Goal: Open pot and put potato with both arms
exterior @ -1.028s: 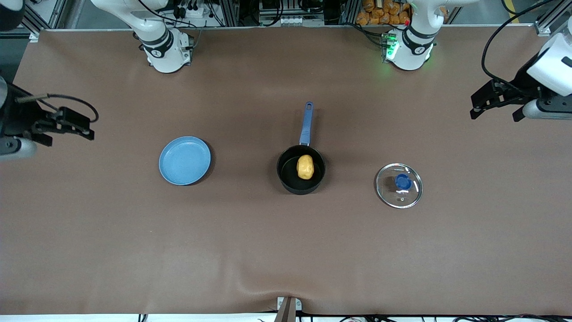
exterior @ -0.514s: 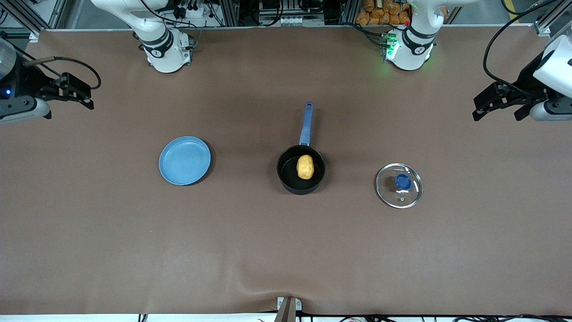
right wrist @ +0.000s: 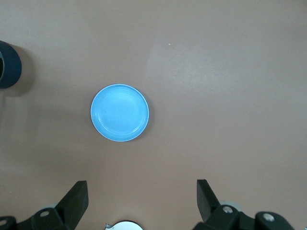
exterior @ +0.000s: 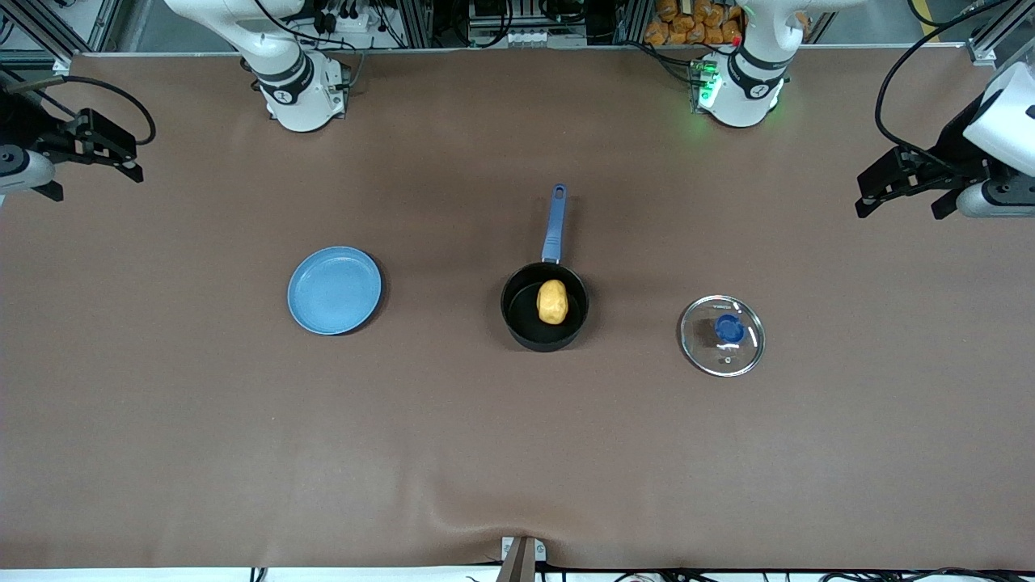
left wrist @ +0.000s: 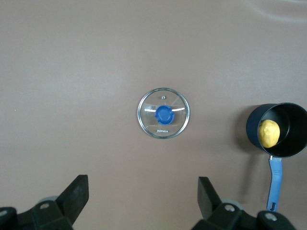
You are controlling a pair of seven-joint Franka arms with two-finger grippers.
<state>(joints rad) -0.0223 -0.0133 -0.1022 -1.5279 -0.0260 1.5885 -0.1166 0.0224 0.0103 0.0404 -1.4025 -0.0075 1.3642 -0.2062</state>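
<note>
The black pot (exterior: pixel 517 323) with its blue handle (exterior: pixel 555 222) stands open at the table's middle. The yellow potato (exterior: pixel 552 301) lies inside it. The glass lid (exterior: pixel 722 335) with the blue knob lies flat on the table beside the pot, toward the left arm's end. My left gripper (exterior: pixel 896 212) is open and empty, high over the table's left-arm end. Its wrist view shows the lid (left wrist: pixel 163 113), pot (left wrist: pixel 290 125) and potato (left wrist: pixel 268 133) far below its gripper (left wrist: pixel 142 184). My right gripper (exterior: pixel 95 184) is open and empty, over the right-arm end (right wrist: pixel 142 184).
A flat light-blue plate (exterior: pixel 334 290) lies on the brown table cover toward the right arm's end; it also shows in the right wrist view (right wrist: pixel 120 112). The pot's rim (right wrist: pixel 8 64) shows at that view's edge. The arm bases (exterior: pixel 303 89) stand along the table's edge.
My right gripper has moved along the right-arm end of the table toward the bases' edge. My left gripper has shifted only slightly. Pot, potato, lid and plate have not moved.
</note>
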